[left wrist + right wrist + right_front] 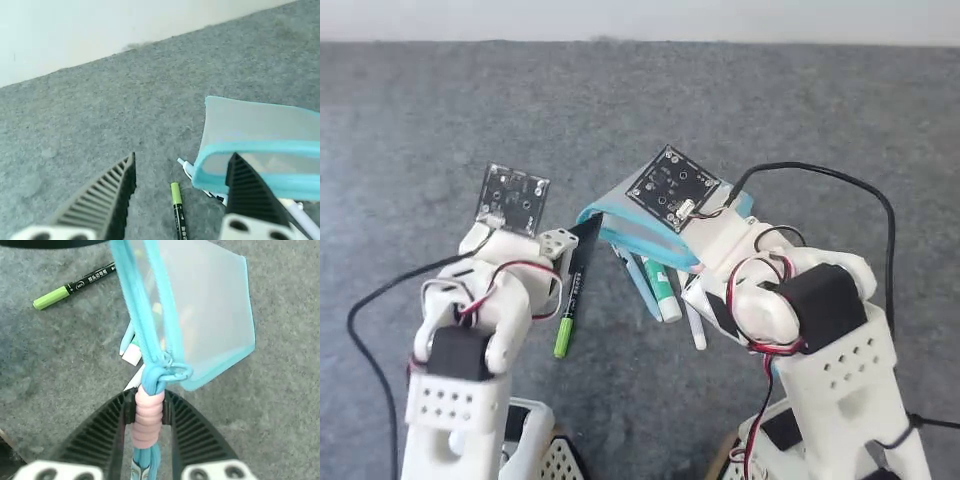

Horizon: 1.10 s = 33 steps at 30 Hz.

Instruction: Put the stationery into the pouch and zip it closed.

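Note:
The translucent pouch (640, 235) with light-blue zipper trim hangs tilted above the grey carpet. My right gripper (147, 407) is shut on its zipper end, together with a pink ribbed piece (146, 420); the zipper pull (176, 371) lies just past the fingertips. In the high view this gripper (692, 262) sits under its camera board. My left gripper (182, 159) is open at the pouch's (260, 145) other end, with one finger (247, 192) in front of the pouch's corner. A black marker with a green cap (568, 300) lies on the carpet below. Several other pens (660, 290) lie under the pouch.
Grey carpet (440, 130) covers the table up to a pale wall (640, 18) at the back. Black cables (375, 300) loop beside both arm bases. A white pen (694, 322) lies close to the right arm.

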Tool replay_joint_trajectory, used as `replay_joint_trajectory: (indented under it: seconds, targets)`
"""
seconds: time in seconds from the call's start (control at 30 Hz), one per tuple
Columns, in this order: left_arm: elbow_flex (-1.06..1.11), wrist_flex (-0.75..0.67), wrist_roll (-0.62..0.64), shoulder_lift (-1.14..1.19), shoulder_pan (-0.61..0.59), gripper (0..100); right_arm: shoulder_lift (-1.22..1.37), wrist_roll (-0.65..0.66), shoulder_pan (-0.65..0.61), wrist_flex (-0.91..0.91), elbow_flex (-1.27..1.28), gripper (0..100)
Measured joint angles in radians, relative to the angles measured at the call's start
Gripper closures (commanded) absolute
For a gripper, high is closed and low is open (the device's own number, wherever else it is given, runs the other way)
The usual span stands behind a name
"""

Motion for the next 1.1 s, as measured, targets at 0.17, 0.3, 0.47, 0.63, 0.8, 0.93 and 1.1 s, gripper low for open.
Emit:
replay_joint_trajectory:
  seconds: [0.17,0.3,0.47,0.63,0.8,0.93,1.1]
  targets:
    - [0.002,-0.057,0.0,0.147,0.0,72,0.0,0.0,0.0,0.0,0.0,99.2]
    - [0.002,-0.098,0.0,0.239,-0.003,72,0.0,0.0,-0.002,0.0,0.0,99.2]
    - [0.002,-0.147,0.0,0.311,-0.003,82,0.0,0.0,-0.002,0.0,0.0,99.2]
    - [0.002,-0.19,0.002,0.362,0.0,99,0.0,0.0,-0.002,0.0,0.0,99.2]
    - [0.002,-0.209,0.035,0.39,0.003,99,0.0,-0.002,-0.005,0.0,0.0,98.9]
    - [0.002,-0.213,0.133,0.39,-0.017,99,0.002,-0.002,-0.005,0.0,0.032,91.9]
    - [0.003,-0.258,0.25,0.394,-0.135,99,-0.008,-0.002,-0.003,-0.04,0.146,90.1]
